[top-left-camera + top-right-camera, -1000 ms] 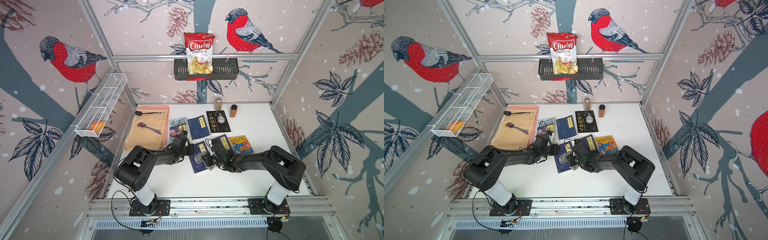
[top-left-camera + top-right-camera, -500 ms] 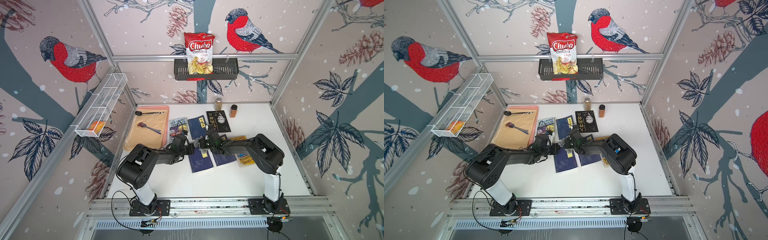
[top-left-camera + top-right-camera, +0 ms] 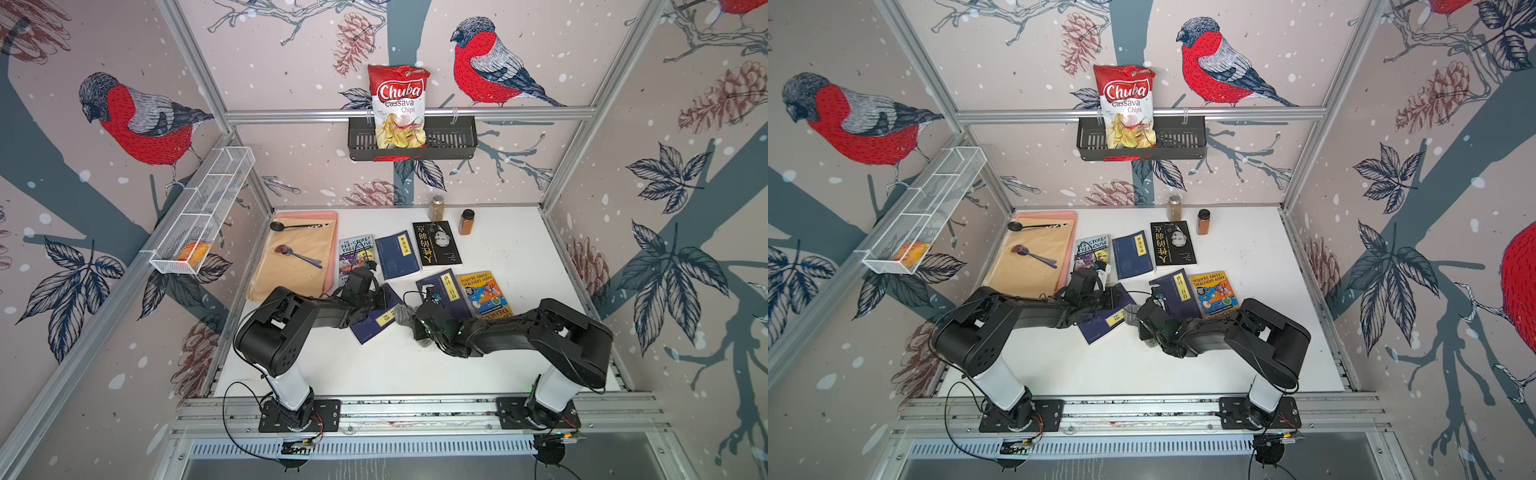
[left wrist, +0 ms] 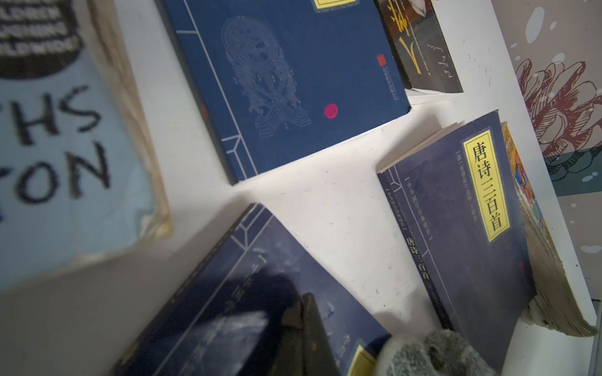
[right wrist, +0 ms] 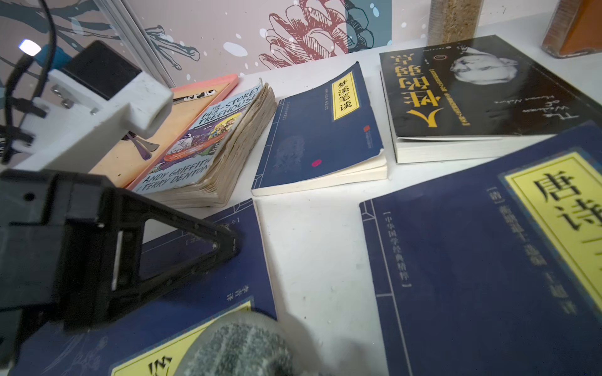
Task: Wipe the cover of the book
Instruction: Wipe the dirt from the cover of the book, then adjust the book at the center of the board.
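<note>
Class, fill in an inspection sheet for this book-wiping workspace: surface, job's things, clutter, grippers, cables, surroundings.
Surface: white table, with faint specks in the wrist views.
Job's things: tilted dark blue book lies flat on the table; grey cloth sits at its yellow-label end.
Clutter: five other books; pale spice jar; orange spice jar; tray holding two spoons.
Grippers: left gripper is shut, tip pressed on the tilted book; right gripper is shut on the grey cloth.
Cables: black wires loop at the arm bases; a thin cable arcs by the right wrist.
Surroundings: bird-print walls and metal frame; chip bag in a black rack; wire basket on a side wall.
</note>
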Controlling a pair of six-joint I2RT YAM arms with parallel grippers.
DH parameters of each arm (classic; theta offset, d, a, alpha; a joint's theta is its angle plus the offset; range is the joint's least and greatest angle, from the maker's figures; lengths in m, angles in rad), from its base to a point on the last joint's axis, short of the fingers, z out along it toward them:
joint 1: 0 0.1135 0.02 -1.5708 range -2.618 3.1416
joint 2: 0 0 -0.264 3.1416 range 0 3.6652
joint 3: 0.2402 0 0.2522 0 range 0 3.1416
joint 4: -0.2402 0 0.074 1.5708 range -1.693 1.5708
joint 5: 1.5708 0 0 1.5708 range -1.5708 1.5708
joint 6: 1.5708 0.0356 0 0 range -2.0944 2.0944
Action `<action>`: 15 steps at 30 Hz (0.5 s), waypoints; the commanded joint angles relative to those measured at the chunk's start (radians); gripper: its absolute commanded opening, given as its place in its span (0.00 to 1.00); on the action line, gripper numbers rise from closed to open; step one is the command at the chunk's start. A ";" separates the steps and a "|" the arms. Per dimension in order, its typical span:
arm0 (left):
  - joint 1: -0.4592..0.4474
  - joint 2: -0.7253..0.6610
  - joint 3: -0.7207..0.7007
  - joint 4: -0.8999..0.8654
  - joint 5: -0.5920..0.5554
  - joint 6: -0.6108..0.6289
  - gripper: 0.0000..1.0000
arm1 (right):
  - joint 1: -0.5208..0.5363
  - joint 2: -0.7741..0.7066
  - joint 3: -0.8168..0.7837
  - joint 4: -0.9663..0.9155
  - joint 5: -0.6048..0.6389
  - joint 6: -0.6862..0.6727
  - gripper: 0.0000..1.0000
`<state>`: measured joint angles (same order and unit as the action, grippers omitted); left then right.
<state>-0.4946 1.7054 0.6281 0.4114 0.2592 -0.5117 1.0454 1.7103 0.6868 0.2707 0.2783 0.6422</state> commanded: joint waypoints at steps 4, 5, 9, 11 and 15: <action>0.002 -0.100 0.029 -0.315 -0.080 0.050 0.00 | -0.007 0.022 0.087 -0.162 0.006 -0.034 0.03; 0.003 -0.128 0.041 -0.336 -0.094 0.053 0.00 | -0.007 0.012 0.091 -0.165 0.007 -0.036 0.03; 0.005 -0.240 0.074 -0.408 -0.165 0.059 0.00 | -0.019 -0.054 0.095 -0.180 0.022 -0.041 0.03; 0.017 -0.275 0.080 -0.453 -0.232 0.053 0.00 | -0.018 -0.086 0.105 -0.203 0.023 -0.049 0.03; 0.050 -0.284 0.072 -0.533 -0.363 0.035 0.00 | -0.018 -0.121 0.120 -0.243 -0.021 -0.050 0.04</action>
<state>-0.4614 1.4227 0.7021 -0.0071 0.0193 -0.4721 1.0271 1.6070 0.8021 0.0738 0.2802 0.6033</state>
